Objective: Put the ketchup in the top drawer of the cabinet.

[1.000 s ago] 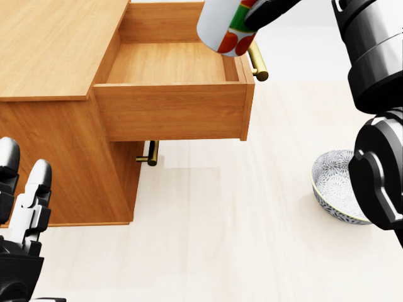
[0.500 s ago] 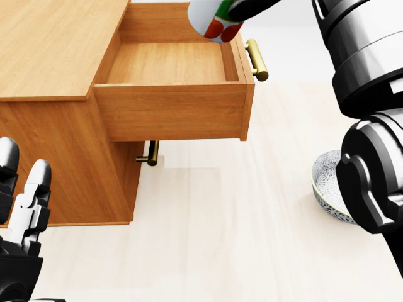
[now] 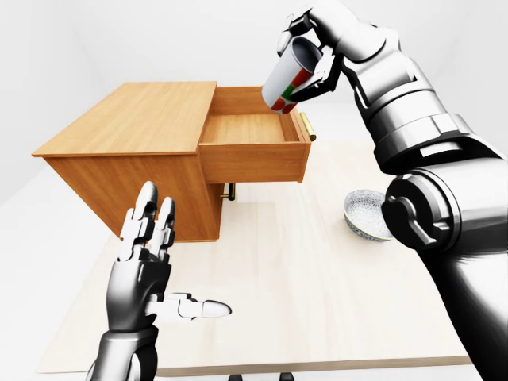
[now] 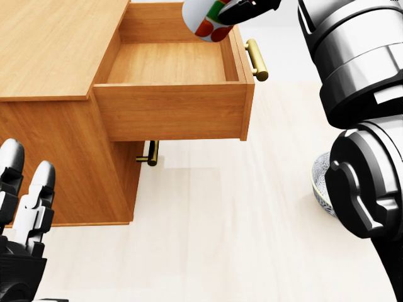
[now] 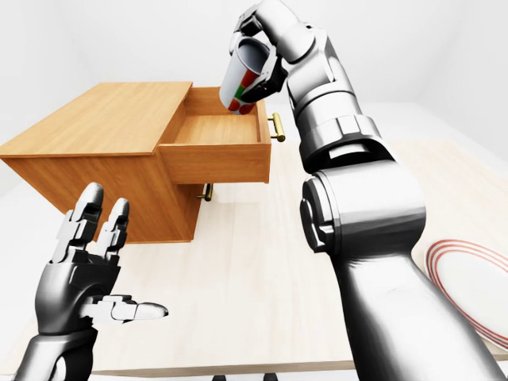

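Note:
My right hand (image 3: 311, 49) is shut on the ketchup bottle (image 3: 289, 76), a white bottle with a red and green label. It holds the bottle tilted, base up, above the right end of the open top drawer (image 3: 250, 129) of the wooden cabinet (image 3: 131, 119). The bottle also shows at the top of the head view (image 4: 204, 19), over the drawer's far right corner. The drawer (image 4: 167, 63) holds nothing and has a brass handle (image 4: 256, 60). My left hand (image 3: 147, 262) is open with spread fingers, low on the left, beside the cabinet.
A patterned bowl (image 3: 363, 214) sits on the light table to the right of the cabinet, partly hidden by my right arm. A plate with red rings (image 5: 472, 274) lies at the far right. A lower drawer's brass handle (image 4: 152, 153) shows under the open drawer.
My right hand has carried the ketchup bottle left and toward the top of the head view, further over the drawer. My right arm covers more of the bowl. The left hand barely moved.

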